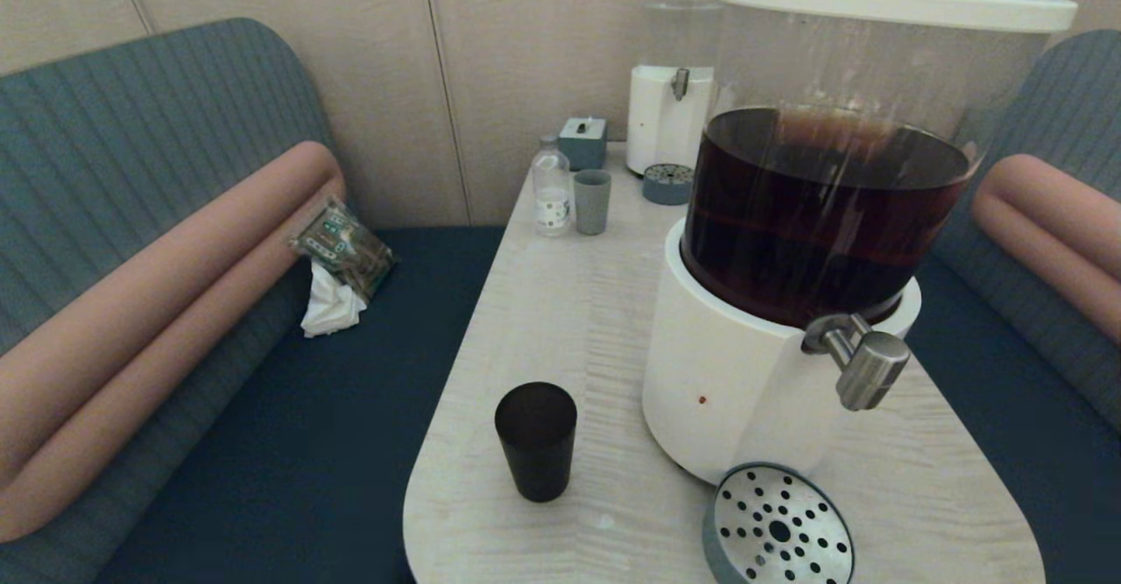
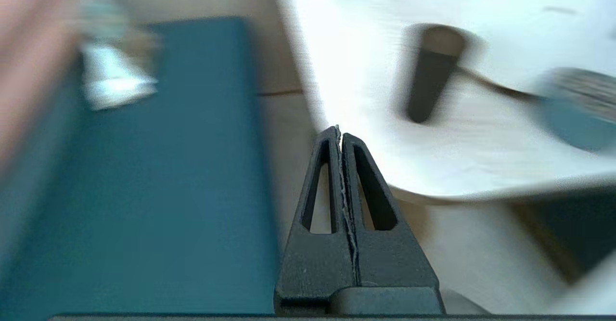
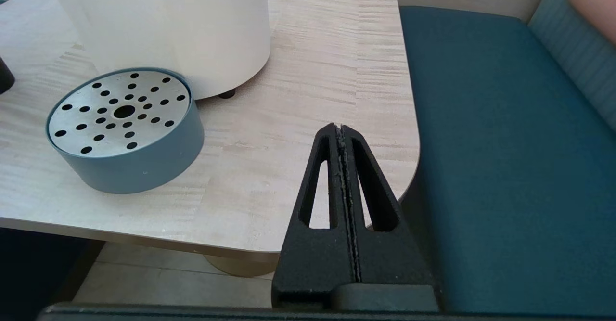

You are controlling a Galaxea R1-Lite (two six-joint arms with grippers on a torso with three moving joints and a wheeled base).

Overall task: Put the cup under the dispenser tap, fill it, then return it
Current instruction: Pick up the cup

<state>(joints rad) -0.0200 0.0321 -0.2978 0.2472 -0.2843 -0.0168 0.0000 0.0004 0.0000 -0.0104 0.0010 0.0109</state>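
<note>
The dark cup (image 1: 536,440) stands upright on the pale table (image 1: 578,321), to the left of the big dispenser's white base (image 1: 727,383). The brushed-steel dispenser tap (image 1: 863,362) juts from that base above the round perforated drip tray (image 1: 778,527). Dark liquid fills the lower half of the clear tank (image 1: 823,207). My left gripper (image 2: 340,131) is shut and empty, low beside the table's near-left edge, with the cup (image 2: 430,73) ahead of it. My right gripper (image 3: 340,127) is shut and empty at the table's near-right corner, near the drip tray (image 3: 120,128). Neither gripper shows in the head view.
At the table's far end stand a smaller clear-liquid dispenser (image 1: 679,85) with its own drip tray (image 1: 667,183), a pale grey-green tumbler (image 1: 592,201), a small bottle (image 1: 551,186) and a grey box (image 1: 583,141). Blue bench seats flank the table; a packet and tissue (image 1: 337,269) lie on the left seat.
</note>
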